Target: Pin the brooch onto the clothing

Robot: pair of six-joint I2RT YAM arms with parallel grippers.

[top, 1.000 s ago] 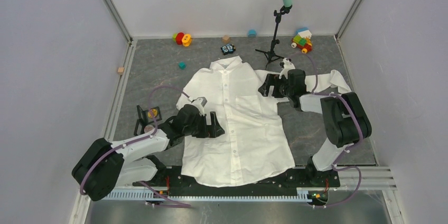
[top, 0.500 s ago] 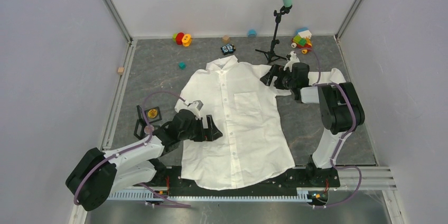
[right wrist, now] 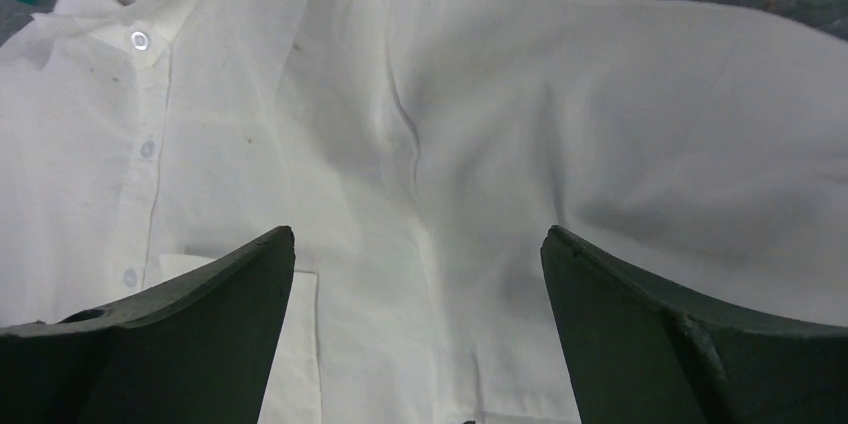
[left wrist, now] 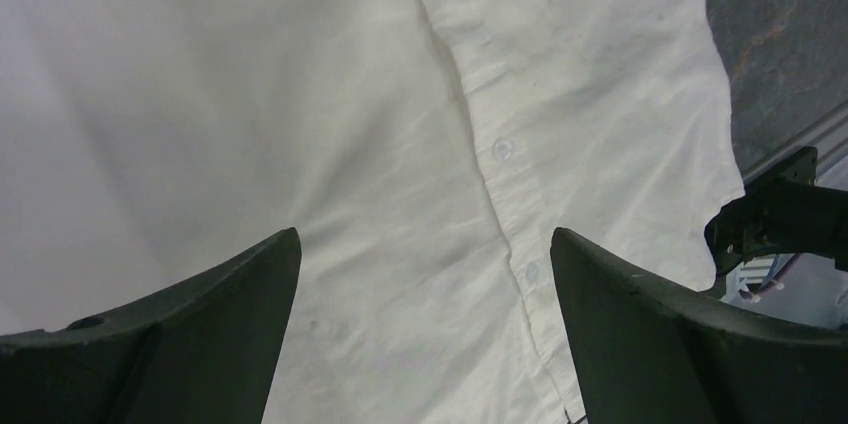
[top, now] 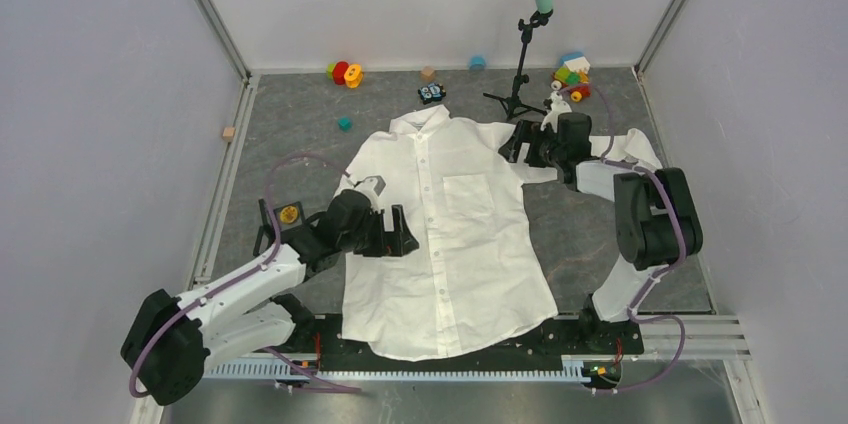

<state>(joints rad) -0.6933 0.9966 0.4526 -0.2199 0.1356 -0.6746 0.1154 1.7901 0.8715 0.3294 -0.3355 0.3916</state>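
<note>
The clothing (top: 450, 224) is a white button-up shirt spread flat on the grey table, collar at the far end and chest pocket (top: 468, 194) facing up. The brooch (top: 289, 212), a small round gold piece, rests on a black stand left of the shirt. My left gripper (top: 403, 232) hovers open over the shirt's own right front; its wrist view shows only fabric (left wrist: 300, 94) and the button placket between the fingers of the left gripper (left wrist: 422, 234). My right gripper (top: 512, 151) is open above the shirt's own left shoulder seam (right wrist: 405, 134), with nothing between the fingers of the right gripper (right wrist: 418, 232).
A black tripod stand (top: 518, 94) with a green-tipped pole stands just behind the right gripper. Toys lie along the back: a red and yellow one (top: 345, 72), a small black car (top: 432, 94), coloured blocks (top: 572, 79), a teal cube (top: 344, 124). Walls enclose the table.
The right gripper has moved toward the far side, staying over the shoulder. The left gripper has shifted slightly left and back over the shirt. Both stayed open.
</note>
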